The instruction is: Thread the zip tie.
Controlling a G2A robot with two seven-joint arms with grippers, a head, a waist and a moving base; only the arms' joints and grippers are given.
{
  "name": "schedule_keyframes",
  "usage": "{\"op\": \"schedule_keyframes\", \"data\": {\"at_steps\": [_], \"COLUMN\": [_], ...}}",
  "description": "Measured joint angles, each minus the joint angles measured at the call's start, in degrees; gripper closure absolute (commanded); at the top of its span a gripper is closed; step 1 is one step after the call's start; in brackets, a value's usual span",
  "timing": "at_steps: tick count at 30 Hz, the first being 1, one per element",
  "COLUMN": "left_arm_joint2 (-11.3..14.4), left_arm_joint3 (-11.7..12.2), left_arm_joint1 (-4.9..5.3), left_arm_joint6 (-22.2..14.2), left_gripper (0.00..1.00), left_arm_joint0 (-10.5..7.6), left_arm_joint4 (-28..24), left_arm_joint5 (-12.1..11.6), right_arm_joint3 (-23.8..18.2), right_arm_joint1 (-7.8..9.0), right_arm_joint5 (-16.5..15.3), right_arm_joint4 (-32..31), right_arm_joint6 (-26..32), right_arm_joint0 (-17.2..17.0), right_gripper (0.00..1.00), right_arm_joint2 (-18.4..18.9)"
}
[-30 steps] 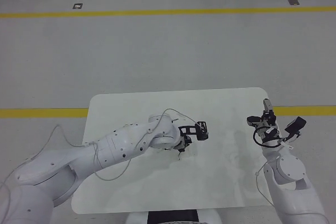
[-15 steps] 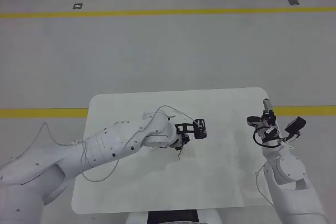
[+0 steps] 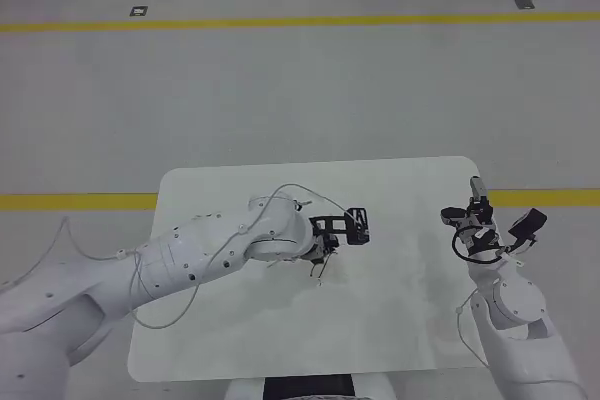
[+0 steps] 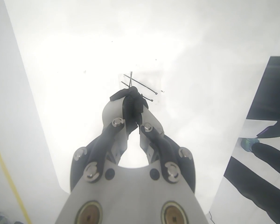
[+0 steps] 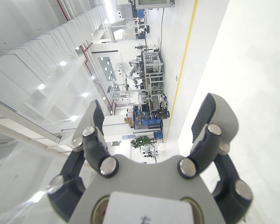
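The near ends of the zip ties [image 4: 143, 86] are hidden behind the pressed-together tips of the left pincer [image 4: 131, 92], and some strands are clamped between them. From above, the ties are too small to be counted. The desk [image 4: 84, 36] is cut off by the left wrist view's edges.

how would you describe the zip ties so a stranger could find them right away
Start at the white table and follow the left gripper toward its middle. At the tips of its shut jaws lie the zip ties: thin black strips crossing each other, far finer than the gripper.
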Motion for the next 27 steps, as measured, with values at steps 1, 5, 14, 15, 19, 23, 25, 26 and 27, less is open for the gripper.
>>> {"op": "schedule_keyframes", "data": {"at_steps": [1, 5, 14, 15, 19, 23, 25, 26, 27], "left_arm_joint2": [-0.27, -1.13, -1.1, -1.1, -1.1, -1.1, -1.17, -1.34, -1.4], "left_arm_joint3": [-0.35, -1.56, -1.52, -1.52, -1.53, -1.53, -1.43, -1.03, -0.69], "left_arm_joint1": [0.15, 0.77, 0.75, 0.75, 0.75, 0.75, 0.76, 0.84, 0.98], "left_arm_joint6": [0.01, -0.12, -0.13, -0.13, -0.13, -0.13, 0.12, 1.07, 1.6], "left_gripper": [1.0, 1.0, 1.0, 1.0, 1.0, 1.0, 1.0, 1.0, 1.0], "left_arm_joint0": [0.03, 0.31, 0.3, 0.3, 0.3, 0.3, 0.44, 0.72, 0.75], "left_arm_joint4": [0.28, 2.31, 2.27, 2.27, 2.27, 2.27, 2.36, 3.0, 4.04], "left_arm_joint5": [0.0, 0.19, 0.19, 0.19, 0.19, 0.19, 0.29, 0.27, 0.13], "right_arm_joint3": [0.0, 0.0, 0.0, 0.0, 0.0, 0.0, 0.0, 0.0, 0.0], "right_arm_joint1": [0.0, 0.0, 0.0, 0.0, 0.0, 0.0, 0.0, 0.0, 0.0], "right_arm_joint5": [0.0, 0.0, 0.0, 0.0, 0.0, 0.0, 0.0, 0.0, 0.0], "right_arm_joint4": [0.0, 0.0, 0.0, 0.0, 0.0, 0.0, 0.0, 0.0, 0.0], "right_arm_joint6": [0.0, 0.0, 0.0, 0.0, 0.0, 0.0, 0.0, 0.0, 0.0], "right_arm_joint0": [0.0, 0.0, 0.0, 0.0, 0.0, 0.0, 0.0, 0.0, 0.0], "right_gripper": [0.0, 0.0, 0.0, 0.0, 0.0, 0.0, 0.0, 0.0, 0.0], "right_arm_joint2": [0.0, 0.0, 0.0, 0.0, 0.0, 0.0, 0.0, 0.0, 0.0]}}
